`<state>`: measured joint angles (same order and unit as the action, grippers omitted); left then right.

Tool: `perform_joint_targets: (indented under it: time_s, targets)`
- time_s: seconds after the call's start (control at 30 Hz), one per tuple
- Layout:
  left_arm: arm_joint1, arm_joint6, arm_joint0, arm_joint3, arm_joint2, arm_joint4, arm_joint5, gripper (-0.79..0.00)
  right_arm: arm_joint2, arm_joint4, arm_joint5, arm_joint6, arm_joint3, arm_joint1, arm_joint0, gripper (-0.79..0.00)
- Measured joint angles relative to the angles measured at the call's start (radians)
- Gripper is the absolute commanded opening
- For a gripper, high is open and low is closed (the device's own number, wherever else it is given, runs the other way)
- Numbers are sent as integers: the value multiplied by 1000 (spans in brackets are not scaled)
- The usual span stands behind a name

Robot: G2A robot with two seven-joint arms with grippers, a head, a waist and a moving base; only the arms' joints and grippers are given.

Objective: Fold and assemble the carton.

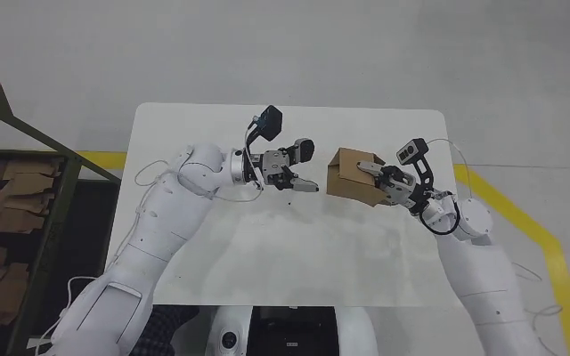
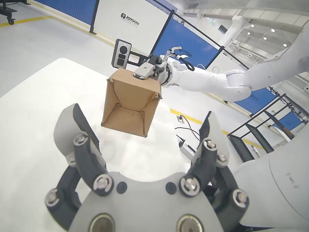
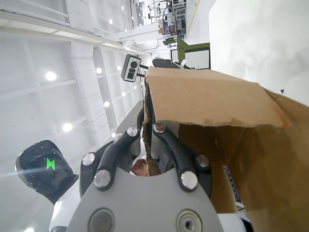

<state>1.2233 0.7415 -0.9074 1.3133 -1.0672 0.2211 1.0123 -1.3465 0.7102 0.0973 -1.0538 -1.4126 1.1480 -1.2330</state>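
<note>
Broadly, the white counter (image 1: pixel 223 258) carries nothing of the task just now, because the carton (image 2: pixel 130 107) is held up off it, right of the counter's middle and somewhat tilted. It is already opened into a box shape. Its open mouth faces the left arm, and through it the far end shows flaps folded inward, though I cannot tell whether they are locked together.

The right pincer (image 3: pixel 147 131) is closed tight on a thin cardboard edge at its own end of the carton, with one brown panel or flap standing out above its fingers. The left pincer (image 1: pixel 308 167) sits just short of the mouth, spread wide and holding nothing, with a clear gap between it and the cardboard.

My reading is that the body is formed and the step in hand is working on the ends, with the right arm steadying the carton and the left about to do the folding. The next move probably calls for the left pincer to close that gap and press or tuck a flap squarely – lightly, since the carton hangs from a single edge grip and could twist or slip
</note>
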Motion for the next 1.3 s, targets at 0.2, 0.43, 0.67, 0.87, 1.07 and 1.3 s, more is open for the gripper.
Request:
perform_joint_targets:
  time_s: [0.2, 0.43, 0.67, 0.87, 1.07, 1.3]
  targets:
    - [0, 0, 0, 0, 0, 1, 0, 0, 0, 0, 0, 0, 0, 0, 0, -785]
    - [-5, -57, -12, 46, -29, 101, -7, 0, 1, -17, -7, 39, -19, 0, -9, -785]
    - [-25, -332, -74, 194, -29, 500, 0, 0, -2, -41, -5, 32, 1, -4, 6, -785]
    - [-59, -630, -47, 133, 47, 808, 0, 0, -16, -62, 11, 25, 10, -8, 6, -785]
    - [-90, -930, 18, 11, 147, 973, 0, 0, -3, -93, 25, 8, -10, -10, 1, -785]
    - [-103, -1122, 113, -103, 283, 1054, 0, 0, 32, -148, 70, 29, -23, -7, 10, -785]
